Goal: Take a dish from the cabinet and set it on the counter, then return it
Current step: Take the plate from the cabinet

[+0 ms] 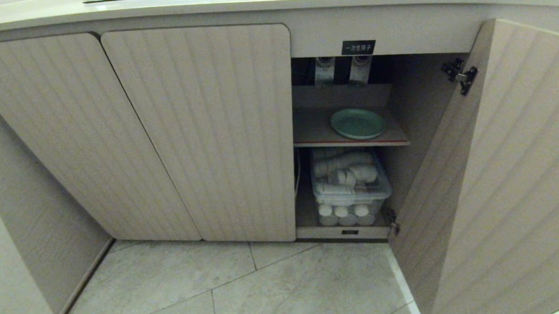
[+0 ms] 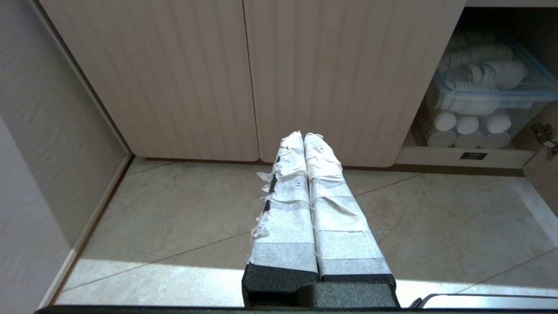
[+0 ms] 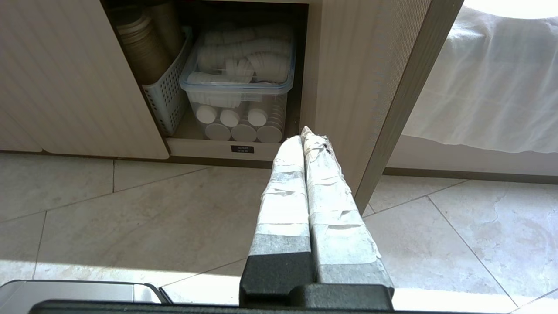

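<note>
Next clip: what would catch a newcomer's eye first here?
The pale green plate lying alone on the red-edged shelf behind the open cabinet door. Below it sits a clear tub crammed with white cups. Both taped grippers, left and right, hang shut above the floor.

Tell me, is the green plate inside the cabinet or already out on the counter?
Inside. The dish lies flat on the red-edged shelf of the cabinet, whose right door stands open.

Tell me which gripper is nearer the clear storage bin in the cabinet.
Right. The right gripper hangs just outside the clear storage bin; the left gripper hangs before the closed door, off to the bin's side.
</note>
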{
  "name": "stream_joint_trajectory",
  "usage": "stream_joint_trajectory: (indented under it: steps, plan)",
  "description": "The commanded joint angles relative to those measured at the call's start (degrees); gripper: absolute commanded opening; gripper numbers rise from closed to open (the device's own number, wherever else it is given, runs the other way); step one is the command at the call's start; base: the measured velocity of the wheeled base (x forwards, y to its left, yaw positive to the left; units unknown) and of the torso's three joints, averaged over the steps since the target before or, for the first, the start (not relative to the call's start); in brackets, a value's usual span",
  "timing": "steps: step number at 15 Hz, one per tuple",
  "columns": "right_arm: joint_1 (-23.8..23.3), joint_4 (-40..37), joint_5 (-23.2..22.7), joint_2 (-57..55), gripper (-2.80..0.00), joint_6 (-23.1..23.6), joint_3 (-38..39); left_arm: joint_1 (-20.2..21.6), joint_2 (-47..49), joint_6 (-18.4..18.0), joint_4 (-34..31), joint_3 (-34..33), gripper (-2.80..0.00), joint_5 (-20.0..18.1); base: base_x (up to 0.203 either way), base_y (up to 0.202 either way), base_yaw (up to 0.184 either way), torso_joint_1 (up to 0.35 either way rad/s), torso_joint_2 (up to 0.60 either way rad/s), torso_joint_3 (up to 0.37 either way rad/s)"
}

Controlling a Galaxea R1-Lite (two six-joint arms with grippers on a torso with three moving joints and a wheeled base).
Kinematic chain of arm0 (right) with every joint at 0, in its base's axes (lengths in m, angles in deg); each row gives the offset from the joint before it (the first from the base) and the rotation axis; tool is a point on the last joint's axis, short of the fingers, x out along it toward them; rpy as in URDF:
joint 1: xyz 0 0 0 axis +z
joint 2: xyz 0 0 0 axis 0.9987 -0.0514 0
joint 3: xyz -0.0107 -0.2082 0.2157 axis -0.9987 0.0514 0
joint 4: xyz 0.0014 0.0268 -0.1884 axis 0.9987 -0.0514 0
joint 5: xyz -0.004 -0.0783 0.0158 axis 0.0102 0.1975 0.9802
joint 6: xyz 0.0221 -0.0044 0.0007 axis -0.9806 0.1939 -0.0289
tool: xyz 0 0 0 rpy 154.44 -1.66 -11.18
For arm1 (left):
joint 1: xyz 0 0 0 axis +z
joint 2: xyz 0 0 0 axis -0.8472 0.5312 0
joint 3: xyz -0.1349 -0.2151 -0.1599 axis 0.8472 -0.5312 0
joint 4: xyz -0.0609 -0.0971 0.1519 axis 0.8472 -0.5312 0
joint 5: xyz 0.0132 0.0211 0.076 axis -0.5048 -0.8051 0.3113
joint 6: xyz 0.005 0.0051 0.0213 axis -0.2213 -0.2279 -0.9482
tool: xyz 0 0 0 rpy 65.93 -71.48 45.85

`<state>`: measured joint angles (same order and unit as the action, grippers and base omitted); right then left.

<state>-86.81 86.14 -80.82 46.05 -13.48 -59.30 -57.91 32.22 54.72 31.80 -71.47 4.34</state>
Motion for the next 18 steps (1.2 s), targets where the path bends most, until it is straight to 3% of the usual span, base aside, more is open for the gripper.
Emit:
stream_joint_trajectory:
  steps: [1,18]
  plan:
    - [0.02,0.00,0.01,-0.07,-2.80,0.00,0.00,0.00,-0.02,0.02,0.00,0.00,-2.80,0.04,0.000,0.000,0.000,0.000,0.00,0.000]
    - [0.02,0.00,0.01,-0.07,-2.80,0.00,0.00,0.00,-0.02,0.02,0.00,0.00,-2.80,-0.01,0.000,0.000,0.000,0.000,0.00,0.000]
